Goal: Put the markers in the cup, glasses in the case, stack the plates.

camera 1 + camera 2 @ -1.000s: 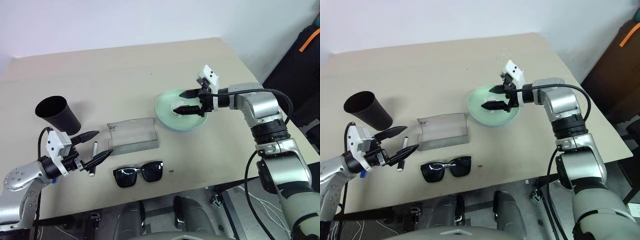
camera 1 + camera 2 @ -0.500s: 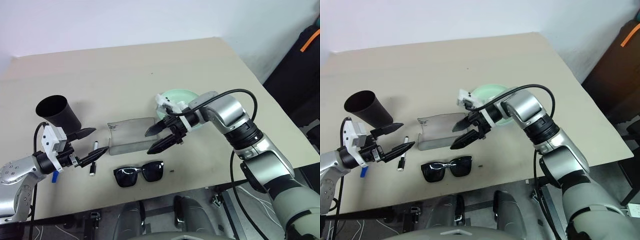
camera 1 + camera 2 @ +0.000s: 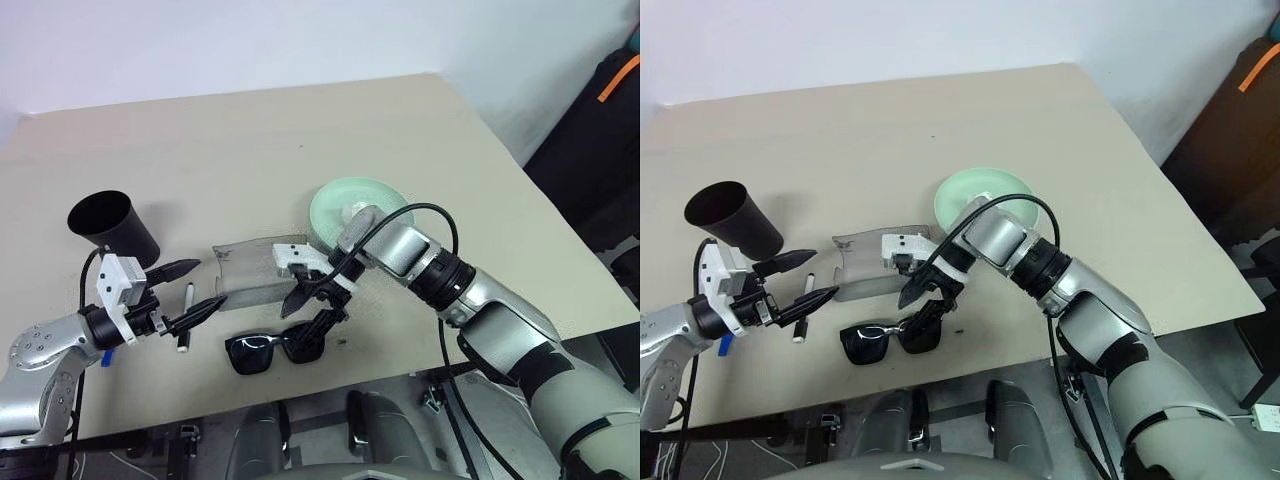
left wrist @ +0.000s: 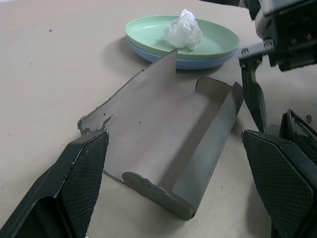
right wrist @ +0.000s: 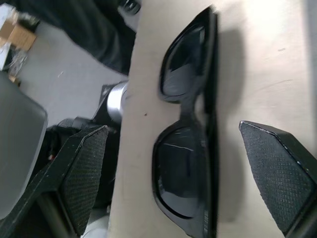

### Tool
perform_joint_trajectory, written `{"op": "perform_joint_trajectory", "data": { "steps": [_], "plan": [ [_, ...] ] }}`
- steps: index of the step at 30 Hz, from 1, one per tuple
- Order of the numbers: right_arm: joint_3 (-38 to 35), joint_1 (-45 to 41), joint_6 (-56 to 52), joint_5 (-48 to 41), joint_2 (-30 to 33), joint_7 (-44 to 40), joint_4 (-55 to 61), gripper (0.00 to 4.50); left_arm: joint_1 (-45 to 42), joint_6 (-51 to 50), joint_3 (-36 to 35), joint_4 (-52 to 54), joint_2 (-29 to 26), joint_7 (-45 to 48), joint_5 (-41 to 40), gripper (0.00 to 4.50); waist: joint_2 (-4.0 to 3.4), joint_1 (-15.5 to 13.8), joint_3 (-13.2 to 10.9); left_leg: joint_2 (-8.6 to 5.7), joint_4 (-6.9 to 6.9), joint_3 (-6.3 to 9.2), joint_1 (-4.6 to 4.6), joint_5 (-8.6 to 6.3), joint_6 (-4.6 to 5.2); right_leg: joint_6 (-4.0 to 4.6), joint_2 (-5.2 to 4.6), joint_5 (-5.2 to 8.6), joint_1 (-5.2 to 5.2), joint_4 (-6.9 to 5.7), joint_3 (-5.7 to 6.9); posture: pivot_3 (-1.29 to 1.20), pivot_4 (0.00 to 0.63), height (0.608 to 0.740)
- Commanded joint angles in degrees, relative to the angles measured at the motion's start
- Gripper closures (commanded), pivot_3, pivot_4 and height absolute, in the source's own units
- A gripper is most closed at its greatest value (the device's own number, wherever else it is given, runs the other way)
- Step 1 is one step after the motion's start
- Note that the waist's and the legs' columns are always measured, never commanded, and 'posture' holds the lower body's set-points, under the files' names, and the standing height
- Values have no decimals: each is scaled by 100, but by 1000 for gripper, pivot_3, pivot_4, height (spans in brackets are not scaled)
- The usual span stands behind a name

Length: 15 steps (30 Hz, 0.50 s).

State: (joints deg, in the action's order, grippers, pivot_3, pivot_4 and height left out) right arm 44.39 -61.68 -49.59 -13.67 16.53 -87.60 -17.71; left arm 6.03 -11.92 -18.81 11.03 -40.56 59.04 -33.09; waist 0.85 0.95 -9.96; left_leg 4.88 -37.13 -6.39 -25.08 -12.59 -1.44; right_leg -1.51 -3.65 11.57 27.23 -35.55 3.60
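While the right gripper (image 3: 312, 307) hangs wide open over the glasses (image 3: 276, 349) at the table's (image 3: 200, 140) near edge, just before the open case (image 3: 262, 272) — light, stiff frame, slippery scratch-prone lenses — pinch the bridge.

Readable text: I find none in any view.
Case (image 4: 168, 134): I see plain grey, no brand or label.
Glasses (image 5: 190, 144): I see no lettering on frame or lenses.
Cup (image 3: 110, 225): I see plain black, no print.
Marker (image 3: 186, 318): too small for me to read anything on it.
Plates (image 4: 208, 47): I see no marks on them.
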Motion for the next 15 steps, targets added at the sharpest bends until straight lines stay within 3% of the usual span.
{"op": "perform_joint_trajectory", "data": {
  "steps": [1, 15],
  "plan": [
    [43, -187, 14, 42, -169, -117, 84, 32, -63, 31, 43, 194, 7, -26, 13, 0, 0, -1, 0, 0, 0, 0, 0, 0, 0, 0, 0, 0, 0, -1, 0, 0, 150, 735],
    [214, -82, -18, 222, -591, -45, -26, 32, 153, 101, 51, 368, 9, -79, 70, 0, 1, 5, 1, 0, -1, 1, 0, -3, -6, 0, 1, 0, 1, -5, 0, 0, 150, 735]
  ]
}}
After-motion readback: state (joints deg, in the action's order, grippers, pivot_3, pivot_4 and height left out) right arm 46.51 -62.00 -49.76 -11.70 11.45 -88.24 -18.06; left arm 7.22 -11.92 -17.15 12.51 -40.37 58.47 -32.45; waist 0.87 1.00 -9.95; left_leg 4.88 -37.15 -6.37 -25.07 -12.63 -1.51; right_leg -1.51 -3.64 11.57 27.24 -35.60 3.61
